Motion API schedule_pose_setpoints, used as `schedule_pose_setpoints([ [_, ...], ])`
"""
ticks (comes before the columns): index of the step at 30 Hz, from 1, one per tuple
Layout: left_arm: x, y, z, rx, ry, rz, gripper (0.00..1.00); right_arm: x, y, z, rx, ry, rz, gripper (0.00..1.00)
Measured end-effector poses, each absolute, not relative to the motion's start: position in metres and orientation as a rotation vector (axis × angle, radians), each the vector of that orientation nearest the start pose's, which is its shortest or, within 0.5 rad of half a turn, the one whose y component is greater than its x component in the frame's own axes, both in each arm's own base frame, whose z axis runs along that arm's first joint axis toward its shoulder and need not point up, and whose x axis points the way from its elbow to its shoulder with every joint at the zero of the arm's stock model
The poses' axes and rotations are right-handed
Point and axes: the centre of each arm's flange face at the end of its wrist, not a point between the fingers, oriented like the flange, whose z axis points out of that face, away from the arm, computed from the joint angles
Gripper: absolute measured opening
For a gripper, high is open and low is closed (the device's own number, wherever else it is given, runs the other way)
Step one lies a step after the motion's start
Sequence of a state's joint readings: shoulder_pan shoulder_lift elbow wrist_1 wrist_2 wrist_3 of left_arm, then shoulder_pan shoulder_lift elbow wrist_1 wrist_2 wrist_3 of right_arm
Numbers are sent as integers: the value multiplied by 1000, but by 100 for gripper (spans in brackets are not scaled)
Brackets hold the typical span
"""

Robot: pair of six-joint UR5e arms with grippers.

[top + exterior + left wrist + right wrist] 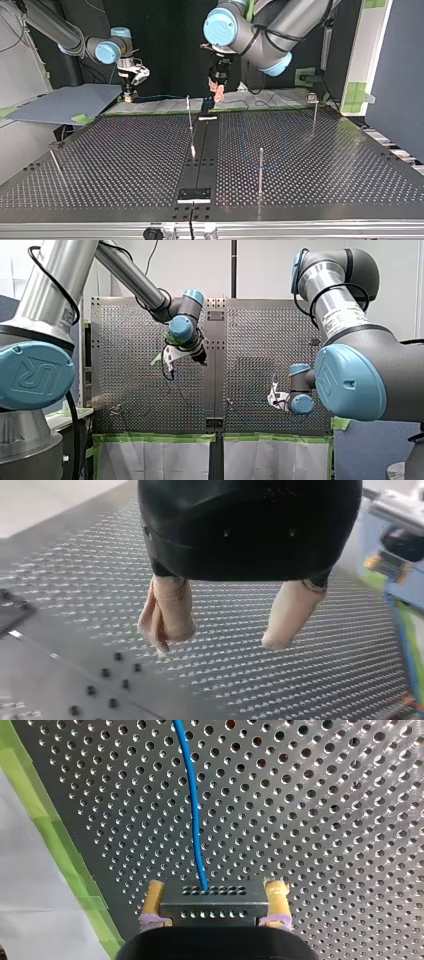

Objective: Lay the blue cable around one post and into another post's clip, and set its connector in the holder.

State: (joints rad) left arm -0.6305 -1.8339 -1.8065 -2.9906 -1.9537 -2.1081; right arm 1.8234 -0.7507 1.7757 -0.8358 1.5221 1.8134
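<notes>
blue cable [192, 800], connector [212, 909] clamped in right gripper [216, 889], left gripper [217, 644] spread, "ur" joint cap [32, 374]

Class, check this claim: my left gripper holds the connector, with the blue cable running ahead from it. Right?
Wrong arm: my right gripper holds the connector, with the blue cable running ahead from it, as the right wrist view shows. My left gripper is open and empty.

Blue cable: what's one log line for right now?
right fingers: shut on connector | blue cable: runs from connector over perforated table | left fingers: open, empty
</notes>
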Motion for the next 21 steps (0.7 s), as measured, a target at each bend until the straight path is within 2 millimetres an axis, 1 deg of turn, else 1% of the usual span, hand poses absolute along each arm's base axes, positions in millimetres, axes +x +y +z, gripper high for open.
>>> schedule_pose_setpoints([
  [7, 370, -354, 300, -215, 1886, -452, 100, 282, -540, 0, 1473, -1403, 1471, 19],
  [16, 385, -301, 349, -343, 1799, -364, 100, 281, -540, -3, 1475, -1405, 1469, 19],
  [21, 391, -275, 373, -397, 1734, -330, 100, 281, -539, -3, 1475, -1406, 1468, 19],
])
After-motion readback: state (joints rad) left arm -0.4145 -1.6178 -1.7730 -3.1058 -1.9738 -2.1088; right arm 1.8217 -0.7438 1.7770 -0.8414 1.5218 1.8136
